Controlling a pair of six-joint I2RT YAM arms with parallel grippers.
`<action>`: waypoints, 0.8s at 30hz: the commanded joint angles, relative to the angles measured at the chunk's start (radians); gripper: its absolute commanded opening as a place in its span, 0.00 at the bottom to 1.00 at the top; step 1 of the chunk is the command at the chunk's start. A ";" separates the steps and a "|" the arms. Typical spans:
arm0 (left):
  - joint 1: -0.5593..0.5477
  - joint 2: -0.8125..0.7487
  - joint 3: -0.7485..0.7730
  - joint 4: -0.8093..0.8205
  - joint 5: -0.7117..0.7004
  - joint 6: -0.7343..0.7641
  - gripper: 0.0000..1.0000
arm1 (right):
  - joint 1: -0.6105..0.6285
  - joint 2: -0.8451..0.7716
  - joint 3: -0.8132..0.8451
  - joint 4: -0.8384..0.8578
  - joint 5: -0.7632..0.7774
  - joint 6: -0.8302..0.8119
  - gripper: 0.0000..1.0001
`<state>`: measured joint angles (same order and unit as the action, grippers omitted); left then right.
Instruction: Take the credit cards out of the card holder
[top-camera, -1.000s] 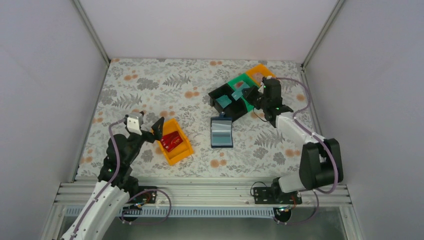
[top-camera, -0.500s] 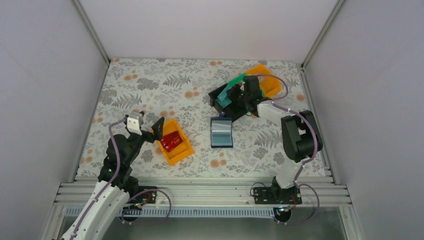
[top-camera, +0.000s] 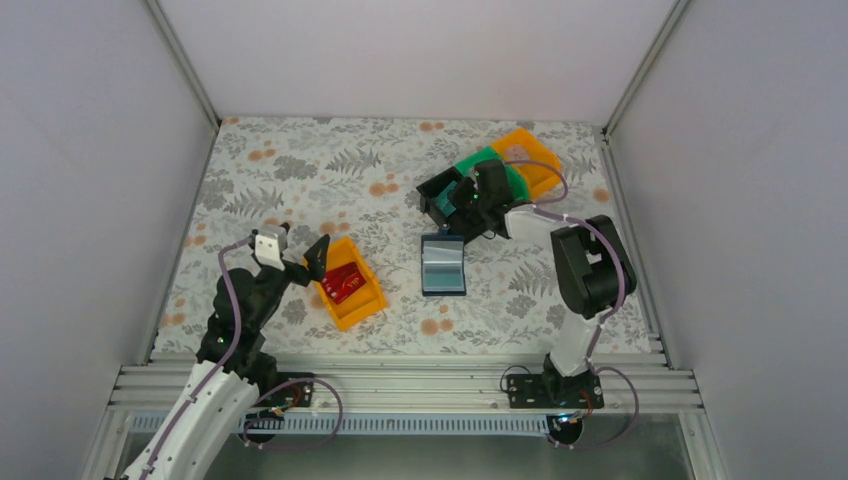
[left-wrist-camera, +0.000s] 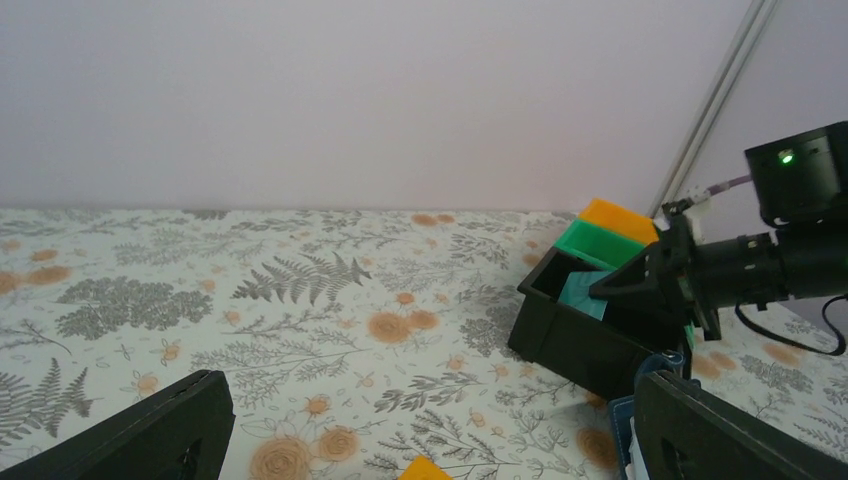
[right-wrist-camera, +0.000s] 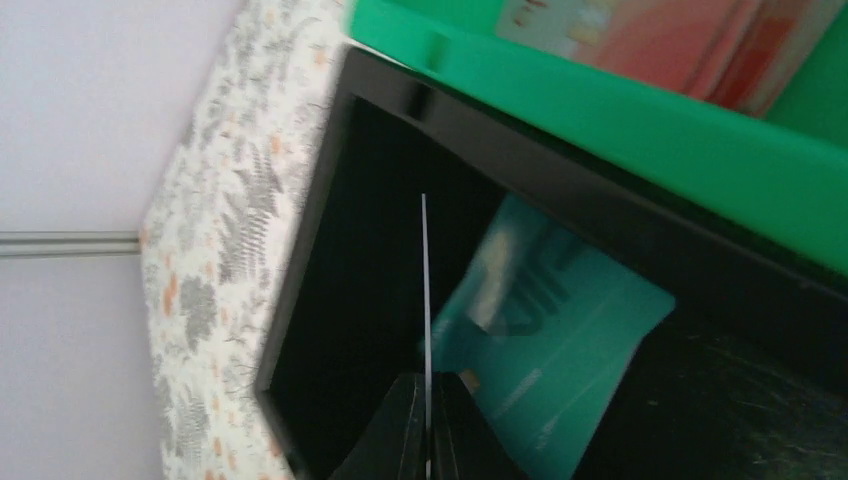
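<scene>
Tabletop (top-camera: 300, 180), floral and fern print. Item 1: card holder (top-camera: 443, 265), dark navy, lying unfolded and flat near the middle of the tabletop with its pale blue sleeves facing up; neither arm touches it. Item 2: near orange bin (top-camera: 352, 315), left of the card holder, with a red credit card (top-camera: 345, 283) lying inside. Item 3: black bin (top-camera: 438, 190), just beyond the card holder, with a teal credit card (right-wrist-camera: 570, 340) lying flat on its floor. Item 4: green bin (top-camera: 517, 182), set against the black bin's far side, with a pinkish credit card (right-wrist-camera: 620, 35) inside. Item 5: far orange bin (top-camera: 535, 160), touching the green bin; its contents cannot be told. Left gripper (left-wrist-camera: 430, 395): jaws spread wide and empty, raised beside the near orange bin. Right gripper (right-wrist-camera: 428, 385): reaching over the black bin, jaws pinched closed on a held credit card (right-wrist-camera: 425, 280). That card shows edge-on as a thin pale line above the bin's interior, and its colour cannot be told.
</scene>
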<state>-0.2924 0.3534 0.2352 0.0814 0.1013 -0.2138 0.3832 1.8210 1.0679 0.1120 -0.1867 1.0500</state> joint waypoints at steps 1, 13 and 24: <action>0.005 0.004 -0.012 0.027 0.013 0.011 1.00 | 0.019 0.078 0.023 -0.013 -0.015 0.022 0.04; 0.005 0.008 -0.014 0.033 0.025 0.010 1.00 | 0.021 0.000 0.005 -0.077 0.031 -0.025 0.47; 0.005 0.023 -0.014 0.039 0.038 0.011 1.00 | 0.024 -0.116 0.162 -0.317 0.111 -0.261 0.86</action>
<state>-0.2916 0.3706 0.2295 0.0891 0.1223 -0.2142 0.3965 1.7458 1.1240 -0.0891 -0.1143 0.9482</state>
